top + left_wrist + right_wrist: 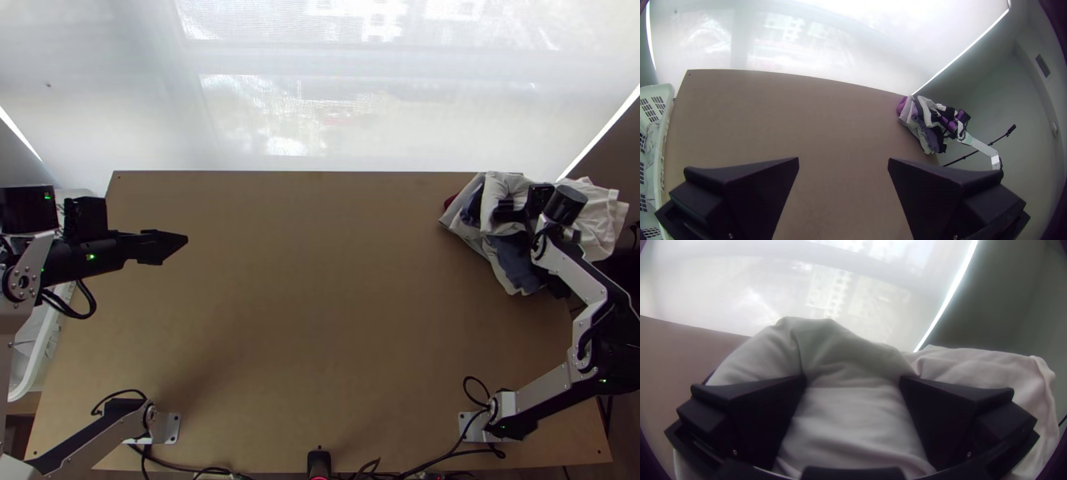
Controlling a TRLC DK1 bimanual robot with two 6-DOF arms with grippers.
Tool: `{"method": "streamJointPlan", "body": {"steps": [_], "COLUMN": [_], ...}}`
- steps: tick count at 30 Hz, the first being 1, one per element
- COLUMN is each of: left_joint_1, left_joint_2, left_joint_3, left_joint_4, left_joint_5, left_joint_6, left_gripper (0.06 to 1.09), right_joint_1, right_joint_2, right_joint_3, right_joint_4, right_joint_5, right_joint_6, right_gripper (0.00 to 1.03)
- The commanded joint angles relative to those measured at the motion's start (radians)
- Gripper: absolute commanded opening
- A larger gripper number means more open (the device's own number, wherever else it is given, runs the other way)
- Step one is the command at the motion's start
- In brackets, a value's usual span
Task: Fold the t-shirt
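At the far right corner of the table (320, 320), the right gripper (853, 378) gapes wide over pale cloth (858, 418), gripping nothing; the bunched heap (510, 258) probably includes the t-shirt. Biting too deep could drag out 2 garments. Table's left side: left gripper (843, 161), wide, empty.

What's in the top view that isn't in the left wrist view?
Top view: the metal plates under the arms' bases, left and right, and a black gadget by the table's near edge.

Left wrist view: a vent high on the wall and a thin black pole past the clothes.

Both: the wooden table, the bunched clothes pile, the right arm over at the pile, the left pincer and the white basket.
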Motion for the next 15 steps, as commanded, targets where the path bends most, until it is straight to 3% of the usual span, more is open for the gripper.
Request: {"method": "streamJointPlan", "body": {"steps": [1,6,15], "left_joint_1": [0.001,0.011,0.013], "left_joint_2": [-0.006,-0.036,-0.157], "left_joint_3": [-0.013,-0.039,-0.189], "left_joint_4": [-0.001,0.056,0.25], "left_joint_5": [0.002,-0.013,-0.268], "left_joint_6": [0.002,-0.004,0.02], "left_gripper": [1.03,1.03,1.03], "right_joint_1": [0.0,0.008,0.049], "right_joint_2": [-0.016,-0.117,-0.312], "right_joint_3": [-0.016,0.108,0.297], "right_joint_4": [-0.001,-0.108,-0.32], "right_joint_5": [-0.006,-0.044,-0.083], "right_joint_6": [0.017,0.041,0.169], "right_gripper": [0.98,0.98,0.98]}}
